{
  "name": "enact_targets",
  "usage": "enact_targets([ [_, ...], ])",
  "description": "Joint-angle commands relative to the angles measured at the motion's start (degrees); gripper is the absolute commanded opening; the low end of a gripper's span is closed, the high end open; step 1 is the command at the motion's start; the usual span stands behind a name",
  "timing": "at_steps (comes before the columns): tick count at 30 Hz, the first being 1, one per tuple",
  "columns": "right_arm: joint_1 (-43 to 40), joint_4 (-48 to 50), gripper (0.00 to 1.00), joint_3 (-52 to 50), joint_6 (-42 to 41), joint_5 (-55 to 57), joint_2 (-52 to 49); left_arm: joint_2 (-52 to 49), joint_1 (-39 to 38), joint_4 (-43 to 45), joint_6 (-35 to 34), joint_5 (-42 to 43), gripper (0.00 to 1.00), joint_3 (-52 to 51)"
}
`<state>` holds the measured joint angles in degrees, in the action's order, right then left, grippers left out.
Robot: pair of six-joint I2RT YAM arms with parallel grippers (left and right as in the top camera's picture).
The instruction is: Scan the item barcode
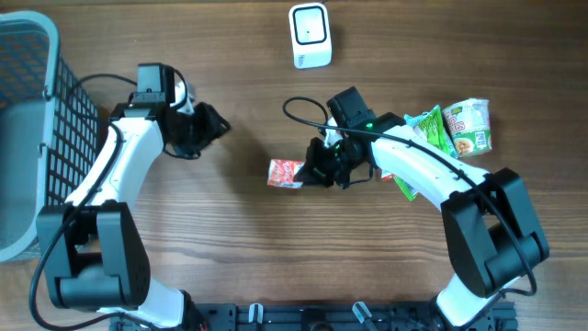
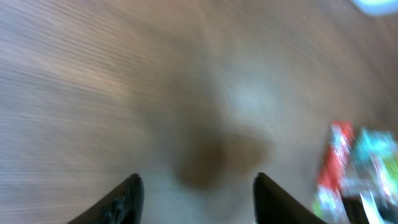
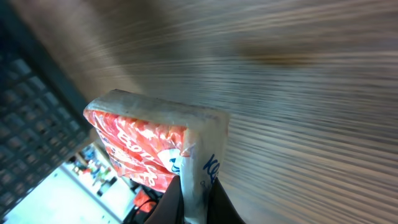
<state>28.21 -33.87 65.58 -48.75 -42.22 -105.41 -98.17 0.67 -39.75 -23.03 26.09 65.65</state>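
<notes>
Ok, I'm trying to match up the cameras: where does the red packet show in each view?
Overhead: the red packet lies mid-table, at the tip of the right gripper.
Left wrist: a blurred red shape near the right edge, probably the packet; cannot be sure.
Right wrist: centre-left, clamped from below.
Shared landmark: the wood-grain table in all three.

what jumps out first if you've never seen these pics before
The red packet pinched in the right claw near the middle of the table draws the eye first. The white scanner stands at its far edge, and a grey basket fills the left side. The left claw hangs open and empty.
</notes>
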Motion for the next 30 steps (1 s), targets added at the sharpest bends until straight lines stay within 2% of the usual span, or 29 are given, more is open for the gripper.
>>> enact_targets([
  [1,0.1,4.5,0.04,0.0,-5.9,-8.2,0.6,0.7,-1.1,-4.2,3.6,14.7,0.60,-0.1],
  [5,0.1,13.9,0.04,0.0,-17.3,-12.6,0.6,2.0,-2.0,-6.3,3.6,16.5,0.57,-0.1],
  [9,0.1,19.7,0.04,0.0,-24.7,-12.6,0.6,4.0,-4.7,-3.1,3.5,17.6,0.55,-0.1],
  [14,0.2,20.2,0.04,0.0,-26.3,-12.7,0.6,7.1,-6.8,2.7,3.1,18.1,0.56,-0.1],
  [17,0.2,22.6,0.04,0.0,-26.9,-15.2,0.6,7.8,-8.1,3.5,3.0,14.9,0.75,-0.1],
  [18,0.2,22.8,0.04,0.0,-26.9,-16.1,0.6,7.8,-8.1,3.4,2.8,13.0,0.77,-0.1],
  [21,0.2,23.0,0.04,0.0,-27.0,-15.9,0.6,7.8,-8.1,3.1,2.9,12.2,0.74,-0.1],
  [25,0.2,27.7,0.04,0.0,-32.4,-15.6,0.6,7.8,-8.1,1.3,2.8,11.3,0.74,-0.1],
  [30,0.2,28.5,0.04,0.0,-37.2,-10.1,0.6,7.8,-8.1,0.7,2.8,11.3,0.73,-0.1],
])
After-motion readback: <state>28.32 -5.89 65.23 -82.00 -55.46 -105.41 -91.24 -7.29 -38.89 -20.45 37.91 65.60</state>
